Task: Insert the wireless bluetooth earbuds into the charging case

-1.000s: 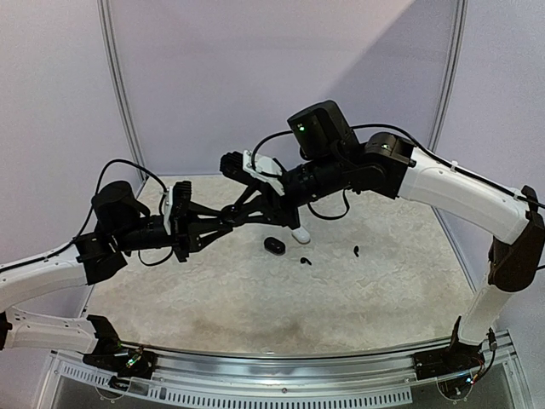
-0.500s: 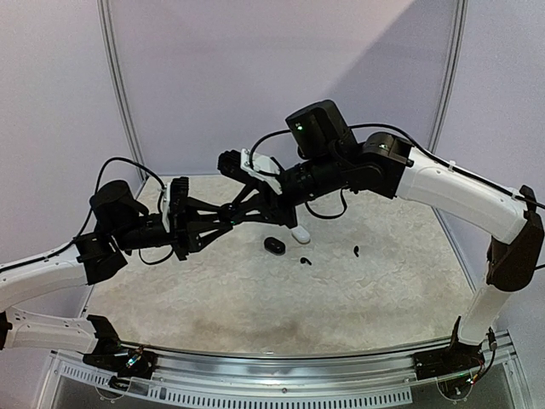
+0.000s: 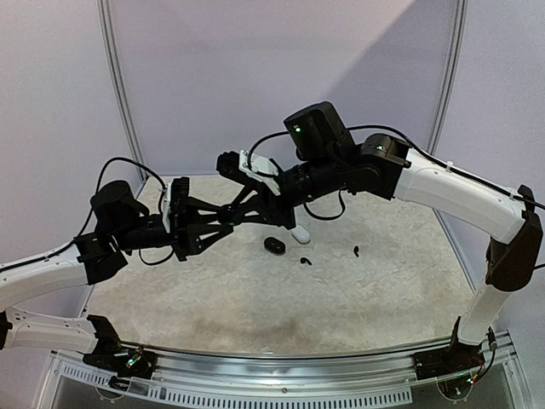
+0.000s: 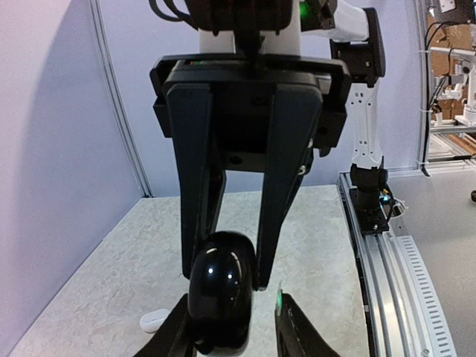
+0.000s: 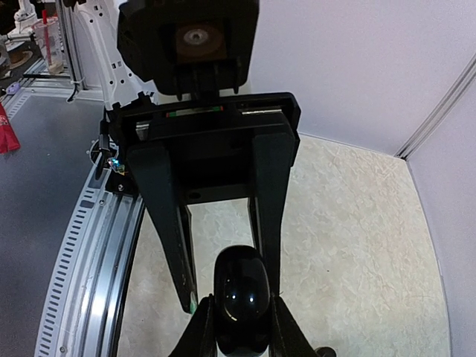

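Table (image 3: pixel 255 298): pale mat, everything loose sits mid-table, well below the arms.

Left arm (image 3: pixel 43 273) and right arm (image 3: pixel 460 192): you have both raised and aimed at each other, tips meeting in mid-air above the mat. My read is that this is a handover or a regrip of the case off the table, so one arm can hold it steady while the other works on it.

Right gripper (image 5: pixel 239 331): closed on the black charging case (image 5: pixel 242 297), with both pads pressed to its sides. This one looks to be carrying it.

Left gripper (image 4: pixel 232 331): parted and loose around the same case. One of its fingers (image 5: pixel 171 238) stands clear of the shell with a visible gap. The other sits close to the shell, and I can't tell if it touches. It is not clamping.

Held case: glossy and oval. The lid looks shut, but no seam is clear. You'd likely need it open before any bud goes in.

On the mat there is a second black case (image 3: pixel 273 245), with a white case (image 3: pixel 301 234) just beside it.

Wireless bluetooth earbuds: a black bud (image 3: pixel 305 261) lies near those two cases, and another black bud (image 3: pixel 356 251) lies apart to the right. Both are on the mat, and neither is in a case. I can't make out any other buds.
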Controlling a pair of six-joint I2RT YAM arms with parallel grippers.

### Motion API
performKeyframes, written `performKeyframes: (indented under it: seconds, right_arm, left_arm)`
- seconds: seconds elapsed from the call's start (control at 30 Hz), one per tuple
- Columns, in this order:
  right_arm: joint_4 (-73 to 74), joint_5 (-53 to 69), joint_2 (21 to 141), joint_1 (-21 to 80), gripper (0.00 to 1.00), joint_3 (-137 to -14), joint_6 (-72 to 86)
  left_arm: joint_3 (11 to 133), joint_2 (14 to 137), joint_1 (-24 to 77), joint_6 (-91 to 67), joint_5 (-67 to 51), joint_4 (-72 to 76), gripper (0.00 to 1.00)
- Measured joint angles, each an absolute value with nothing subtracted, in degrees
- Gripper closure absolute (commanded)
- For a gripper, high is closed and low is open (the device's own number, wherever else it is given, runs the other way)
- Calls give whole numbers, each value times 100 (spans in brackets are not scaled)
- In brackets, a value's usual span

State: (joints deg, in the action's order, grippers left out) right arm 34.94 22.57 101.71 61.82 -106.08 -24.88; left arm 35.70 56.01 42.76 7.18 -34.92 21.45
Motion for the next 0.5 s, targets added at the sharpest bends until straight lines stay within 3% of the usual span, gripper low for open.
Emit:
performKeyframes:
  seconds: [0.5]
  right_arm:
    - [3347, 2268, 10141, 6182, 100, -10460, -2438]
  left_arm:
    - [3566, 5690, 4276, 860, -3417, 1975, 69]
